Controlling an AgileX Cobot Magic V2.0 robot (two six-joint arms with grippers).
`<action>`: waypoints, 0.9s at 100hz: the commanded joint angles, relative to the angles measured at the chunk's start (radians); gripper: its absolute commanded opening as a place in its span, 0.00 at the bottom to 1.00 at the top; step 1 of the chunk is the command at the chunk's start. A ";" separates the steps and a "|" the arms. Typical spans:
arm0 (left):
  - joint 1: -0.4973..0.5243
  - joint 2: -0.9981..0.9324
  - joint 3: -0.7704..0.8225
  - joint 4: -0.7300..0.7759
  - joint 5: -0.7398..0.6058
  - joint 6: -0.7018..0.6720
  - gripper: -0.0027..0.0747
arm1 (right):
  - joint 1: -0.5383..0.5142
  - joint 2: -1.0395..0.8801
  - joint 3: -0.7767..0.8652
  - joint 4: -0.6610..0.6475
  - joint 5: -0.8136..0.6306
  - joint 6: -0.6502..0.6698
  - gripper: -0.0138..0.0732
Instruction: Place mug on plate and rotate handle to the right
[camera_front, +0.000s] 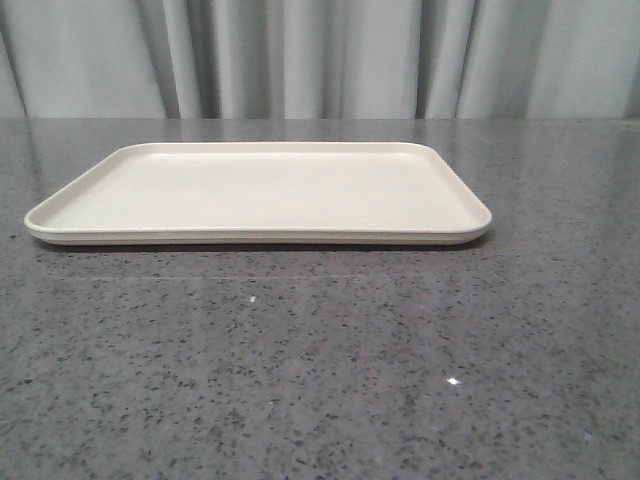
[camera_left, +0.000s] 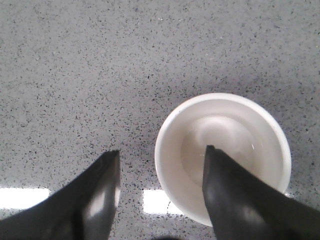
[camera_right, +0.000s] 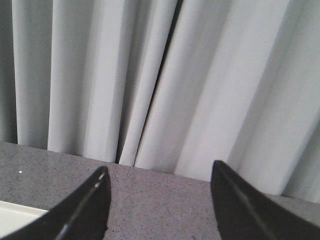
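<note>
Grey pleated curtains (camera_front: 300, 60) are hanging behind a speckled grey stone table (camera_front: 320, 380), and the plate (camera_front: 260, 190) is lying flat and bare near the table's far side in the front view. No mug and no arm are showing in that view.

The left wrist view is looking straight down on the mug (camera_left: 235, 135), which is standing upright on the table and showing its white, empty inside. The left gripper (camera_left: 162, 165) is hanging over it with its jaws spread; one finger (camera_left: 235, 200) is lying over the mug's opening and the other (camera_left: 97, 195) over the table beside it, so the near wall of the mug is sitting between them. Whether the fingers are touching the rim cannot be told. The handle is not showing from this angle.

The right gripper (camera_right: 157, 195) is also standing spread and gripping nothing, facing the curtains, with a corner of the plate at the edge of its view.

By the look of it, the pick-up is the step in hand. The next move is calling for the left jaws to close on the mug's wall, then a lift and a carry to the plate; the handle's direction will need finding before any turn.
</note>
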 joint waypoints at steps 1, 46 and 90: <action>-0.009 -0.002 -0.022 0.019 -0.030 -0.008 0.52 | 0.001 0.016 -0.030 -0.014 -0.069 -0.006 0.67; -0.009 0.122 -0.022 0.009 -0.018 -0.006 0.52 | 0.001 0.024 -0.030 -0.033 -0.067 -0.006 0.66; -0.009 0.147 0.051 0.038 -0.007 0.012 0.52 | 0.001 0.024 -0.030 -0.035 -0.062 -0.006 0.66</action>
